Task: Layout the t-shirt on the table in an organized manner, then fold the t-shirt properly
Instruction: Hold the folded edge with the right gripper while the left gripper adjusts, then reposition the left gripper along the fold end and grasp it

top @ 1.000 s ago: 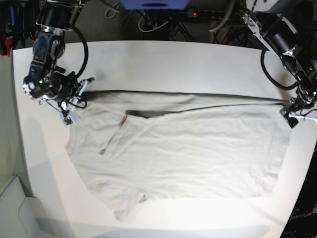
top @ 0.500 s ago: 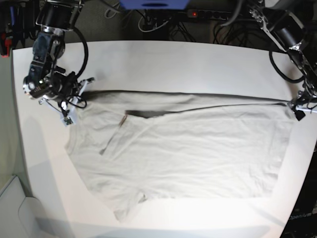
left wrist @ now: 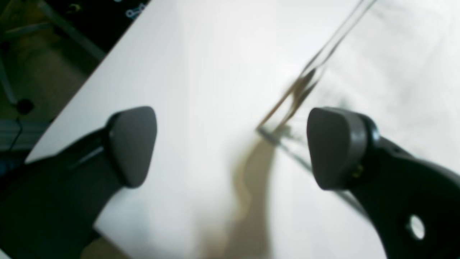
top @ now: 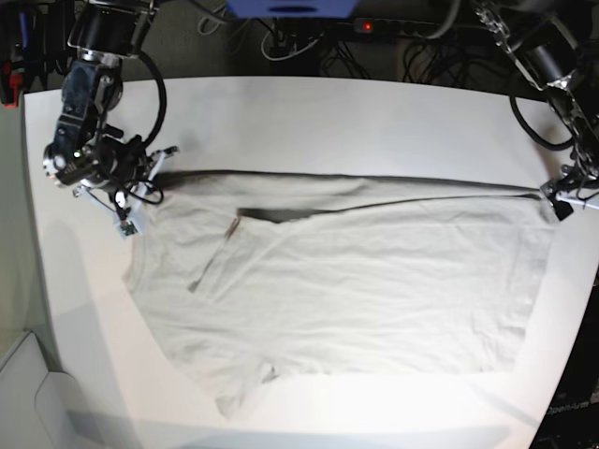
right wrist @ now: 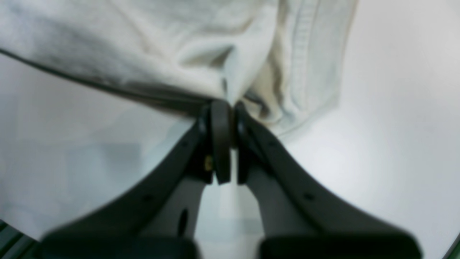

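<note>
Spread wide across the matte white tabletop [top: 309, 112]: pale grey-beige wrinkled cotton t-shirt [top: 356, 290], top edge folded over. Right gripper [right wrist: 226, 108] clenched on a hemmed corner; left gripper [left wrist: 230, 144] gaping, empty, beside the opposite corner.

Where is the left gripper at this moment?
In the base view, the left gripper hangs open at the far right, beside the t-shirt's corner, near the table's edge.

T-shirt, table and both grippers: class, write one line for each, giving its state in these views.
t-shirt: spread mostly flat, wrinkled, one corner pinched.
table: white, carrying the shirt.
left gripper: open, holding nothing, by the shirt's edge.
right gripper: shut on the t-shirt.
</note>
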`<state>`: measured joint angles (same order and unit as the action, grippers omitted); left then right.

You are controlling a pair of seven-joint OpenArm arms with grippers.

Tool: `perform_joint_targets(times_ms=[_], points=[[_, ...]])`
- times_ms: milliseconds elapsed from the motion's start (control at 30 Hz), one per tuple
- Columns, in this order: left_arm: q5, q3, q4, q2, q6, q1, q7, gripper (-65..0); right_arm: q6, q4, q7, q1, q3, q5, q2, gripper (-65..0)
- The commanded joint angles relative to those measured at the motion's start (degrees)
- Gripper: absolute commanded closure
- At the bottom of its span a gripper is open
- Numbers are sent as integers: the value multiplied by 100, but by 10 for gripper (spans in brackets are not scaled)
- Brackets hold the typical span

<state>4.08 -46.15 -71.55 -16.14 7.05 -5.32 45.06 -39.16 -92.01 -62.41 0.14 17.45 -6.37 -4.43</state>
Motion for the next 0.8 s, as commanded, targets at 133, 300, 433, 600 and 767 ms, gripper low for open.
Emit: perform_joint_targets(times_ms=[133, 300, 433, 600, 767], points=[[19, -13, -76, -113, -41, -96, -123, -650, -84, -87, 74, 87, 9, -62, -45, 0], [-104, -31, -76, -122, -50, -105, -123, -650, -84, -87, 74, 87, 9, -62, -45, 0], [-500, -242, -76, -52, -50, -140, -132, -650, -84, -87, 74, 87, 9, -62, -45, 0], [-702, -383, 170, -52, -50, -395, -132, -650, -84, -87, 74, 96, 9, -62, -45, 0], [-658, -365, 285, -52, -50, -395, -141, -650, -84, -87, 74, 96, 9, -62, -45, 0]])
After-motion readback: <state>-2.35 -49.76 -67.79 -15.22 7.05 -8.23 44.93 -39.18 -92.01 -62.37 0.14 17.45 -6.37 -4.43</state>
